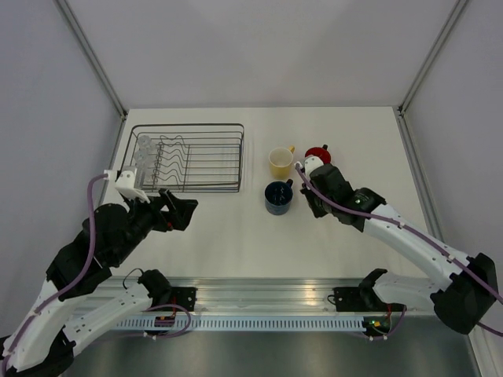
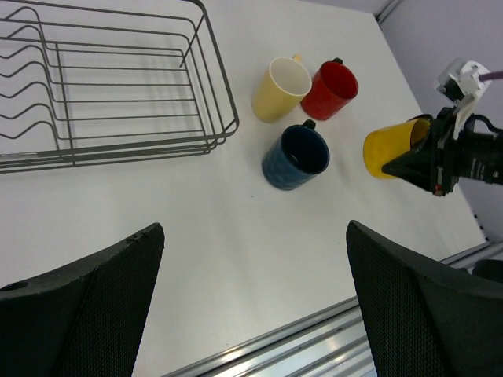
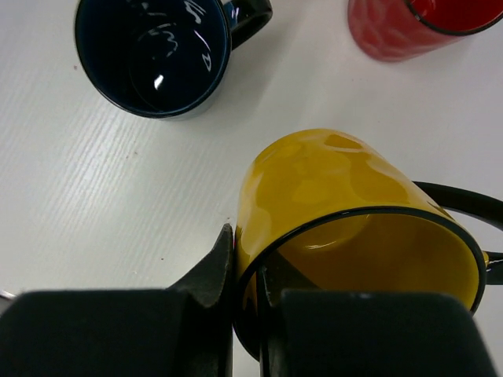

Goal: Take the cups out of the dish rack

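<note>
Rim of yellow mug in end effector.

No lettering, label, brand, number or sign could be read in any view. The yellow mug, the red mug and the cream mug showed plain glaze. White marks inside the dark blue mug were only glints.
</note>
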